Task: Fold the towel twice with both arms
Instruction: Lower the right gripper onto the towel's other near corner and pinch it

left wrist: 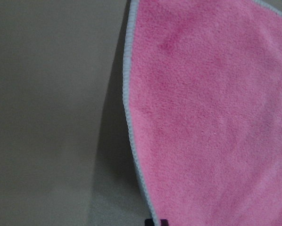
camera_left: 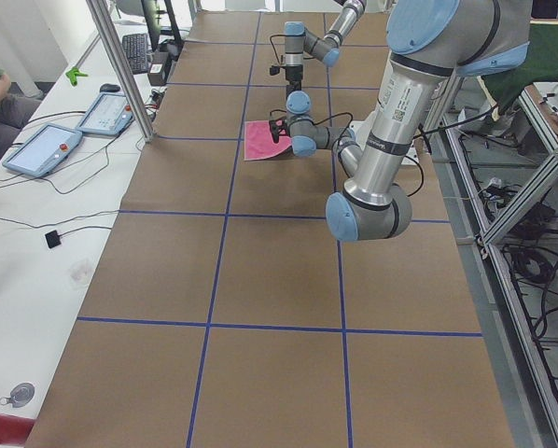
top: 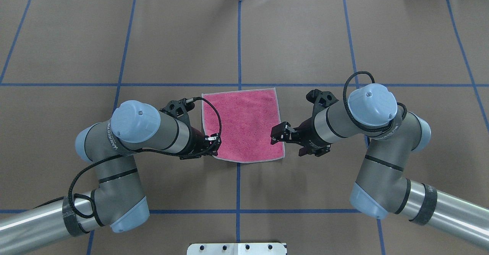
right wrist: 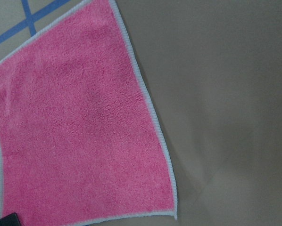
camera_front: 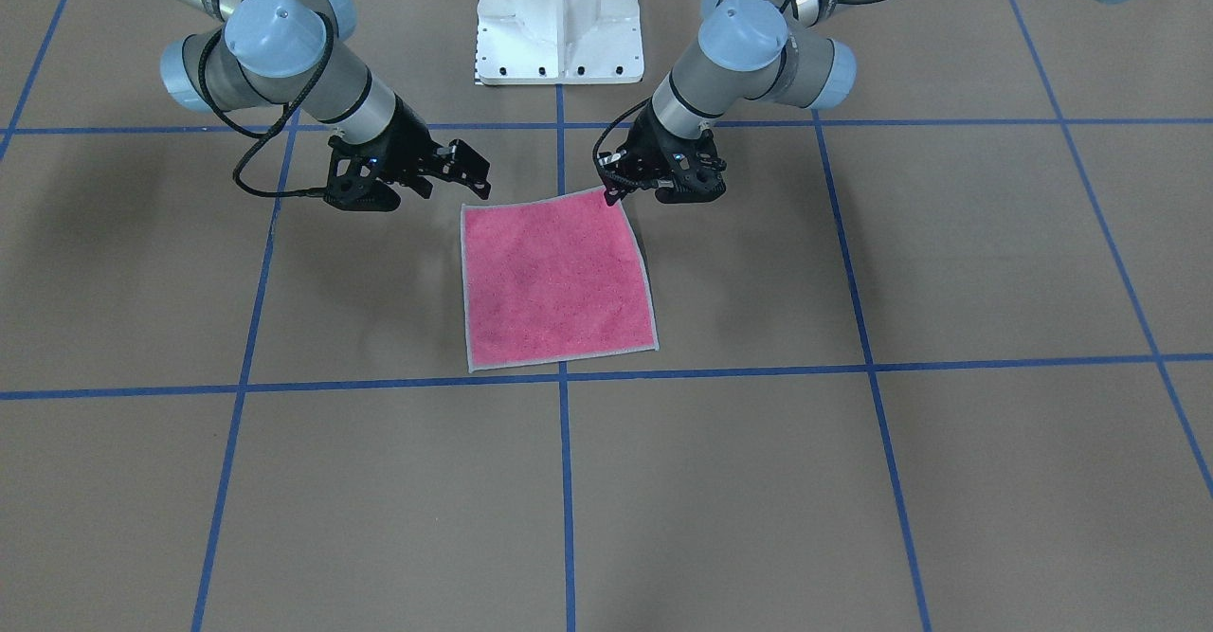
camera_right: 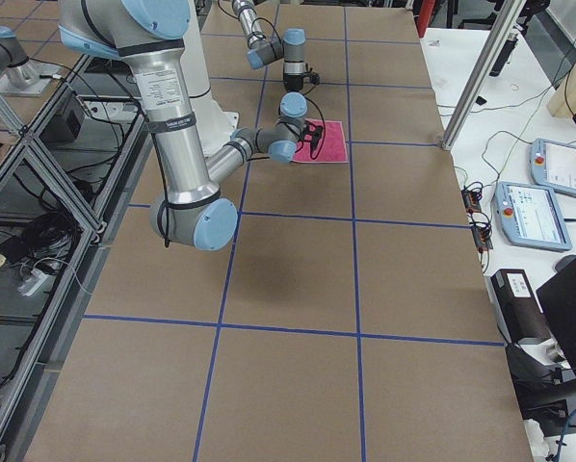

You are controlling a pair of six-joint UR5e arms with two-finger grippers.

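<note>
The towel [camera_front: 554,277] lies flat and unfolded, pink face up, with light grey edging, near the table's middle; it also shows in the overhead view [top: 244,121]. My left gripper [camera_front: 614,192] is low at the towel's near-left corner [top: 213,143] and is shut; one black fingertip [left wrist: 155,222] shows at the towel's edge [left wrist: 211,117]. My right gripper [camera_front: 471,172] hovers open by the near-right corner [top: 278,134]; one fingertip [right wrist: 4,219] shows beside the towel [right wrist: 79,136]. The dark grey face is hidden.
The brown table cover [top: 344,37] carries a grid of blue tape lines [top: 239,41]. The white pedestal base [camera_front: 559,26] stands just behind the towel on my side. Operator pendants [camera_right: 543,192] lie on a side bench beyond the far edge.
</note>
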